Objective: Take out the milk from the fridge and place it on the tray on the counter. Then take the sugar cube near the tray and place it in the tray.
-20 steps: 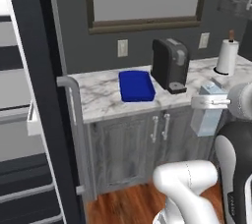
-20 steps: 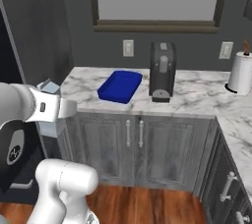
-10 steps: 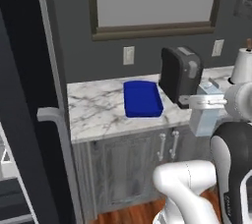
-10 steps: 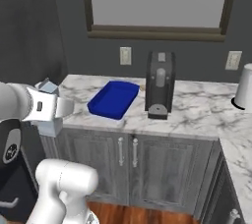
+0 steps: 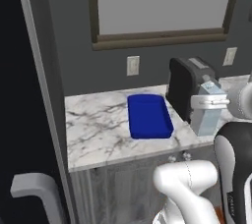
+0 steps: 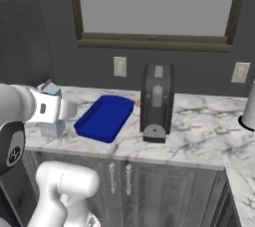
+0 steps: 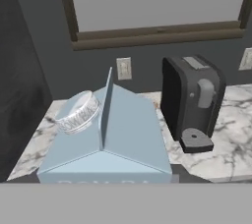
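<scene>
One carton in my gripper, clamped on milk, upright, gable up, held off worktop front edge. Tray lies ahead and to my left, long axis running away from me. Coffee machine just beside tray's right. Sugar cube not made out.

the scene is carried by the counter, a white marble top with grey veins set above grey wood-grain cabinet fronts. the tray, deep blue and rectangular, is laid flat on the marble. a dark coffee machine is stood upright just beside the tray. a small tan speck, too small to be identified, is seen between the two in the right base view.
</scene>
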Motion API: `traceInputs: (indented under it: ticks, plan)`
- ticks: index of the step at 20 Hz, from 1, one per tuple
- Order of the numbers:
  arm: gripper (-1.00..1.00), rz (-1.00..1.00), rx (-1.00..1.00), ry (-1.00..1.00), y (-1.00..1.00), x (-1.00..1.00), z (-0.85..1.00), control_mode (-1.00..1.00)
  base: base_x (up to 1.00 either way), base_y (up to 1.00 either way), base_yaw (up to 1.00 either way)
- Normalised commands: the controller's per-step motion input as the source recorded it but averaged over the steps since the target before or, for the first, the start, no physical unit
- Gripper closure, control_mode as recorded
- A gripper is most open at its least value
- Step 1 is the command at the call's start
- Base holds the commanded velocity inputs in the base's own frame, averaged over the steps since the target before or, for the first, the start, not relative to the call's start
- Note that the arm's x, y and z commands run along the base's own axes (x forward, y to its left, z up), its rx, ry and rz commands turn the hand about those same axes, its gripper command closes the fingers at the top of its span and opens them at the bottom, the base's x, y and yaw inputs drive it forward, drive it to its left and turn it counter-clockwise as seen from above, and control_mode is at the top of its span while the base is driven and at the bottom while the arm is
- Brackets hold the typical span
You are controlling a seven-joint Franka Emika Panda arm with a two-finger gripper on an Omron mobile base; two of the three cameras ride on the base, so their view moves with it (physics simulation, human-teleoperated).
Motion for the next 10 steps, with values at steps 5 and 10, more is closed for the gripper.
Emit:
traceInputs:
  ticks: [5, 10]
  plan:
    - [1.0, 0.0, 0.0, 0.0, 0.0, 0.0, 0.0, 1.0, 0.54, -0.07, 0.05]
    - [1.0, 0.0, 0.0, 0.0, 0.0, 0.0, 0.0, 1.0, 0.31, 0.15, 0.0]
